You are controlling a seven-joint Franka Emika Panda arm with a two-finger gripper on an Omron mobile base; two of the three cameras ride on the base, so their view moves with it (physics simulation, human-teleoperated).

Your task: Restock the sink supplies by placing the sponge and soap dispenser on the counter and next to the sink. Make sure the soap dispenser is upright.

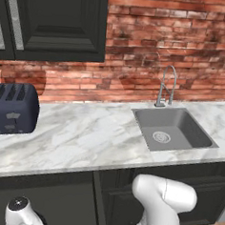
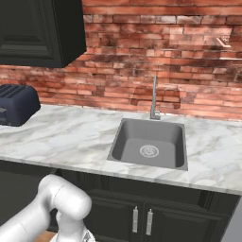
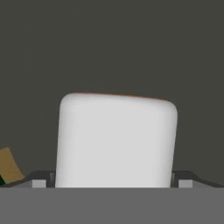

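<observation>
arm [image 1: 162, 199]: glossy white rounded links | joint cap: dark round

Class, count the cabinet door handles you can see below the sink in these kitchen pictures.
2: the left handle and the right handle stand side by side on the dark doors under the sink. Others may be hidden.

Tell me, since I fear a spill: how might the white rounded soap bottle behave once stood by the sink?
The white rounded soap bottle looks smooth and curved, so it may slip in the claw and roll if laid down. The white marble counter by the grey sink seems flat, so upright it should probably stand.
</observation>
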